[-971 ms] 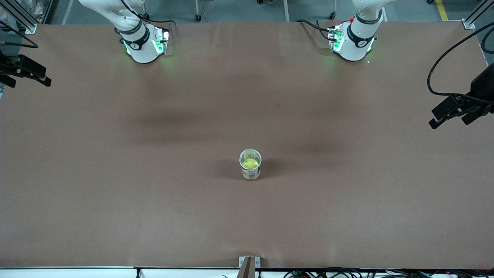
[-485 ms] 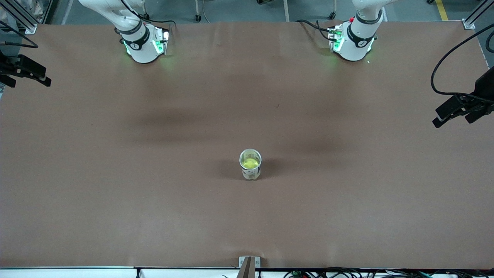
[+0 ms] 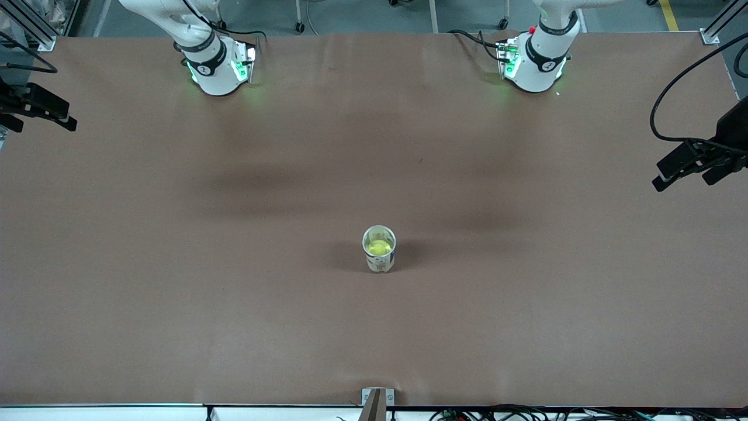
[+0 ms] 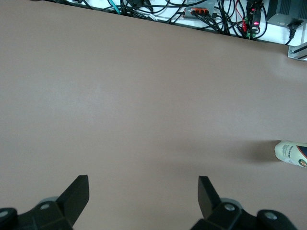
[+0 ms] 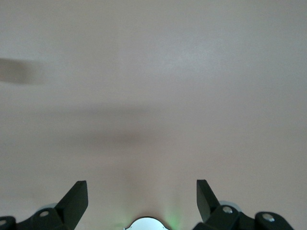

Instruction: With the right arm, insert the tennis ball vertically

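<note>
Yellow-green felt tennis ball [image 3: 379,247] sits inside the upright clear cylindrical tube [image 3: 380,257] mid-table, well apart from both grippers. Right gripper [image 5: 142,199] and left gripper [image 4: 144,194] hang wide open, empty.

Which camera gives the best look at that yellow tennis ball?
The front view: it looks down into the upright clear can, showing the tennis ball inside. The left wrist view catches only the can's side at its edge; the right wrist view shows only bare table.
</note>
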`<state>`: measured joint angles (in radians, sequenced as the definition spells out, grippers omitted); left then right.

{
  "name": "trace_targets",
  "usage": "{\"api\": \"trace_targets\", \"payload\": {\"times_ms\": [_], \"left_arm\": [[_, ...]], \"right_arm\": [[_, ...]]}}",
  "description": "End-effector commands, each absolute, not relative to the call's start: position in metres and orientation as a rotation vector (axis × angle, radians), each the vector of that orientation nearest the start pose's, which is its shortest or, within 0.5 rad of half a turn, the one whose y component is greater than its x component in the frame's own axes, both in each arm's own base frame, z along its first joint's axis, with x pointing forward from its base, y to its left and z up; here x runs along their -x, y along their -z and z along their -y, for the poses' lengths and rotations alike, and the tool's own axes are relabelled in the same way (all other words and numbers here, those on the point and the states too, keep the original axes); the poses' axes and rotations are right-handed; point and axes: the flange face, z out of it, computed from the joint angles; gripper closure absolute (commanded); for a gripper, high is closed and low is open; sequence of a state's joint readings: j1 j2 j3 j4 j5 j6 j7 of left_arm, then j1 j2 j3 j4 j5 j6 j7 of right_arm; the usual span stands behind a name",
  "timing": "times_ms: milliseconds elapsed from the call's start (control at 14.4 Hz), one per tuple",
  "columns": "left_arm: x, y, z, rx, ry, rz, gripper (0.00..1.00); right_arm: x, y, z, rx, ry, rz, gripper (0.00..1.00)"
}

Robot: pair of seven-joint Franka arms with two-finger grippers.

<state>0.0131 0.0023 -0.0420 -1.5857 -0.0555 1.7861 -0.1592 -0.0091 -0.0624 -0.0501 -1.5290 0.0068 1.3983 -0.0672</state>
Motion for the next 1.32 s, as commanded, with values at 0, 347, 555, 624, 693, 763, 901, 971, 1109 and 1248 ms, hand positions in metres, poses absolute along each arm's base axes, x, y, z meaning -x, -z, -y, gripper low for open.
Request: {"api": "trace_targets", "payload": {"times_ms": [0,347,555,624,693,763,901,971,1109,1248], "left_arm": [[-0.5709,-0.6455,0.0269,3.177,0.306,0.189,0.0],[-0.5725,-0.6421,0.021,3.177,0.297,0.206,0.0],[-0.5725,-0.6421,0.0227,3.177,0.296,0.206,0.0],[-0.5725,-0.6421,0.0227,3.177,0.296,0.206,0.0],[-0.5724,-0.6421,0.0245,3.178,0.296,0.196,0.0],[-0.5724,-0.6421,0.0245,3.178,0.297,0.192,0.0],[-0.5725,-0.6413,0.0227,3.178,0.294,0.189,0.0],[-0.5725,-0.6413,0.0217,3.176,0.295,0.191,0.0],[-0.5725,-0.6413,0.0208,3.175,0.295,0.191,0.0],[-0.5721,-0.6407,0.019,3.173,0.286,0.125,0.0]], "right_arm": [[-0.5114,-0.667,0.0331,3.133,-0.103,0.012,0.0],[-0.5107,-0.6676,0.0333,3.134,-0.103,0.012,0.0],[-0.5107,-0.6676,0.0333,3.134,-0.103,0.014,0.0],[-0.5107,-0.6676,0.0333,3.134,-0.103,0.012,0.0],[-0.5107,-0.6676,0.0335,3.136,-0.103,0.012,0.0],[-0.5107,-0.6677,0.0334,3.142,-0.104,0.013,0.0],[-0.5107,-0.6677,0.0328,3.143,-0.104,0.015,0.0],[-0.5107,-0.6677,0.0328,3.143,-0.104,0.015,0.0],[-0.5107,-0.6677,0.033,3.145,-0.105,0.014,0.0],[-0.5107,-0.6677,0.0337,3.145,-0.105,0.012,0.0]]}}
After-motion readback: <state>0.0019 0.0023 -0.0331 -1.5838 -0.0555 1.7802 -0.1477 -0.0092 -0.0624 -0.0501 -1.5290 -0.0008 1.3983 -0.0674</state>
